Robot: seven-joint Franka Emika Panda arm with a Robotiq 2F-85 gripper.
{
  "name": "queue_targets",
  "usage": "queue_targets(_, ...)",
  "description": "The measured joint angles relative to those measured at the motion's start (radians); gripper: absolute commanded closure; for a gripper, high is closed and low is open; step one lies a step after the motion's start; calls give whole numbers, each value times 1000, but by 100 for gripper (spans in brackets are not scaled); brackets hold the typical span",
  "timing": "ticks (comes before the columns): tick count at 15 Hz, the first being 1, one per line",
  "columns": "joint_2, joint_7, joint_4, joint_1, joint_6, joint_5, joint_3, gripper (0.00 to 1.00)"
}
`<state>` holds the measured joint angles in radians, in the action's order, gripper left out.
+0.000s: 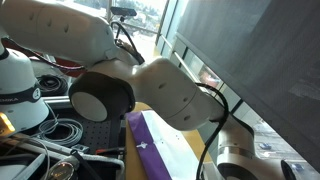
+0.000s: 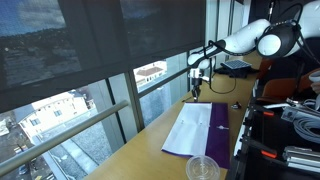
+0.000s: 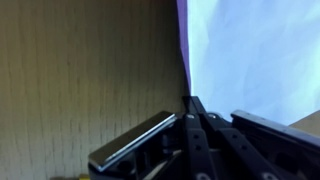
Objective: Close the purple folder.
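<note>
The purple folder (image 2: 222, 124) lies open on the wooden table, its white sheets (image 2: 190, 130) towards the window. It also shows in an exterior view (image 1: 140, 135) under the arm. My gripper (image 2: 197, 86) hangs just above the folder's far end. In the wrist view the fingers (image 3: 190, 100) are closed together, their tips at the thin purple edge (image 3: 184, 40) beside the white sheet (image 3: 250, 50). I cannot tell whether the tips touch the folder. Nothing shows between the fingers.
A clear plastic cup (image 2: 203, 168) stands on the table (image 2: 150, 150) near the folder's near end. Window glass runs along one side. Cables and equipment (image 2: 290, 120) crowd the other side, also shown as coiled cables (image 1: 60, 130) and a white device (image 1: 20, 85).
</note>
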<state>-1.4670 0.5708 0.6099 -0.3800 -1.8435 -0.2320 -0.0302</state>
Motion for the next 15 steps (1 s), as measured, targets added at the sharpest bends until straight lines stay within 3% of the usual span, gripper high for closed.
queue_targets(6, 25, -69, -40, 5, 1, -4, 1, 100)
queue_targets(15, 269, -188, -73, 118, 104, 93, 81, 100)
